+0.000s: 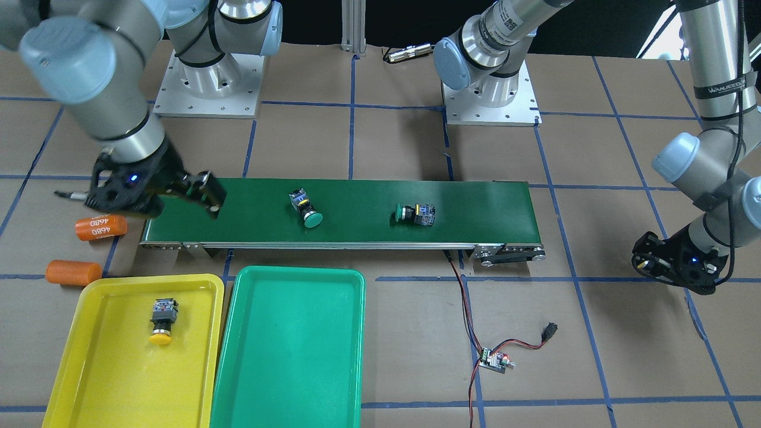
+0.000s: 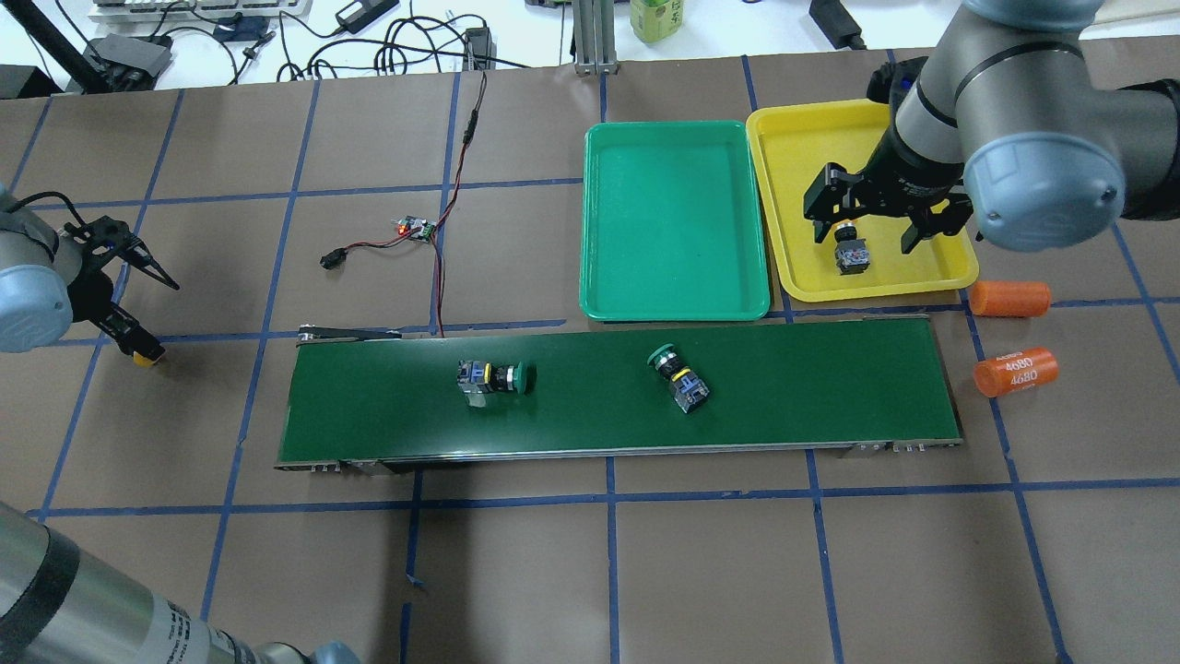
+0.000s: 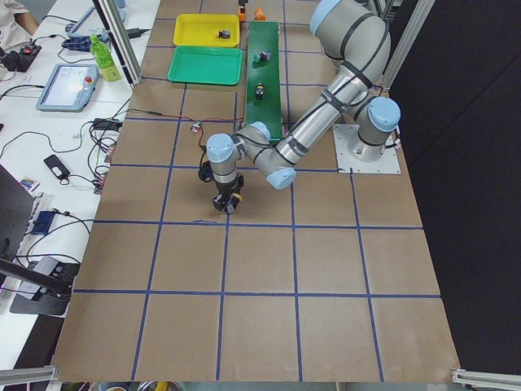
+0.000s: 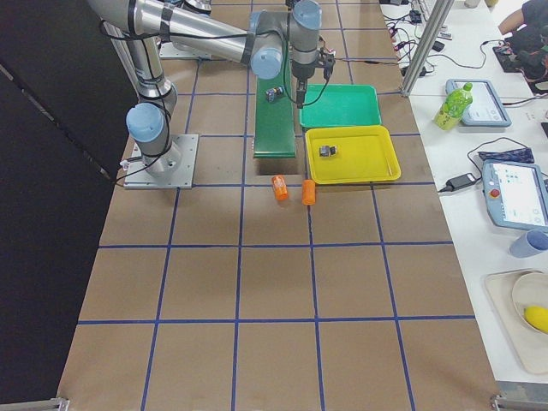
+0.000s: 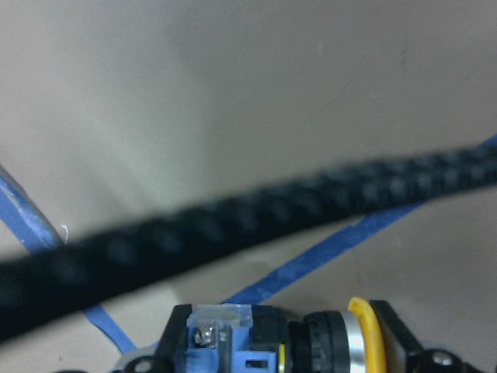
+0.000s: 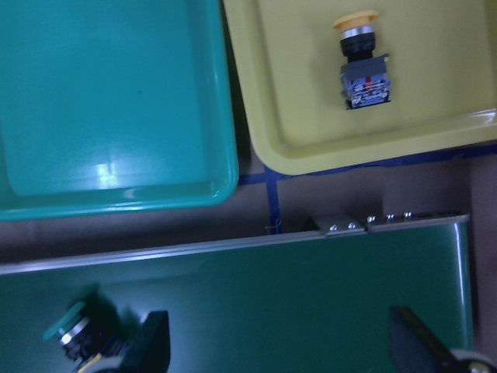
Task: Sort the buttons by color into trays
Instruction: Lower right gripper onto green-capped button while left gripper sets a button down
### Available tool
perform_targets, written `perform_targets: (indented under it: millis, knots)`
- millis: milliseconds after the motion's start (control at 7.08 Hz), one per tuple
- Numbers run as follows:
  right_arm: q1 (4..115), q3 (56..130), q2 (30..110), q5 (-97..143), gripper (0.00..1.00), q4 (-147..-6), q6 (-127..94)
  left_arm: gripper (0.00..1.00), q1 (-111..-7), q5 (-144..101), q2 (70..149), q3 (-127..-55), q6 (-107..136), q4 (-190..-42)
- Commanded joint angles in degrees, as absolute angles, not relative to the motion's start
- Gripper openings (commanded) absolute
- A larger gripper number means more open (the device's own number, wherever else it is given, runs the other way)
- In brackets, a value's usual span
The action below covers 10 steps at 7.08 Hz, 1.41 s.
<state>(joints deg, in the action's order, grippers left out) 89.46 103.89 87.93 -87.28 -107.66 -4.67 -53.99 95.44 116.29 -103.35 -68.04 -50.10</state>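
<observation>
One yellow button (image 1: 162, 321) lies in the yellow tray (image 1: 107, 380), also seen in the right wrist view as the yellow button (image 6: 361, 66). The green tray (image 1: 291, 356) beside it holds nothing. Two green buttons (image 1: 305, 209) (image 1: 415, 214) lie on their sides on the dark-green belt. My right gripper (image 2: 867, 232) hangs open and empty above the belt's end and the yellow tray's near edge. Far off at the other end, low over the table, my left gripper (image 2: 138, 350) is shut on a second yellow button (image 5: 295, 342).
The conveyor belt (image 1: 357, 226) runs across the middle of the table. Two orange cylinders (image 1: 101, 227) (image 1: 74, 272) lie past its end beside the yellow tray. A small controller board (image 1: 494, 359) with red and black wires lies on the paper-covered table.
</observation>
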Motion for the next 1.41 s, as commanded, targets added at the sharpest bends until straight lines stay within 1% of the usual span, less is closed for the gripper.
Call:
perform_targets:
  millis: [0,141,282,424,565,706,847,988,1271]
  knots:
    - [93.8,109.1,91.1,-86.8,1.0,-104.3,-5.6,0.0,-58.8,92.8,105.6,-103.8,-50.9,-65.8]
    - [94.0,111.4,91.1,-86.5,1.0,-104.9,-5.6,0.0,-63.8,89.3,100.4,-104.8,-39.5,-69.6]
    - [94.0,112.0,90.7,-85.6,1.0,-105.7,-5.6,0.0,-69.7,88.9,96.4,-106.8,-29.5,-71.7]
    - [94.0,112.0,90.0,-81.9,1.0,-105.8,-5.5,0.0,-76.0,88.9,92.8,-110.5,-17.5,-71.4]
    - [94.0,112.1,89.3,-81.4,1.0,-105.7,-5.5,0.0,-80.0,88.9,90.4,-114.6,-9.6,-70.7]
    - [94.0,112.2,88.3,-81.4,1.0,-105.8,-4.8,0.0,-81.4,88.9,90.4,-117.7,-4.2,-68.6]
    - [94.5,112.8,86.8,-81.5,1.0,-109.0,-4.2,0.0,-83.0,87.4,91.8,-120.4,0.9,-63.4]
    - [95.7,113.8,85.1,-81.4,1.0,-111.3,-4.1,0.0,-84.7,87.4,92.1,-121.8,2.4,-59.6]
    - [97.2,114.1,83.2,-82.3,1.0,-113.0,-4.1,0.0,-85.1,87.4,93.9,-121.8,1.6,-58.1]
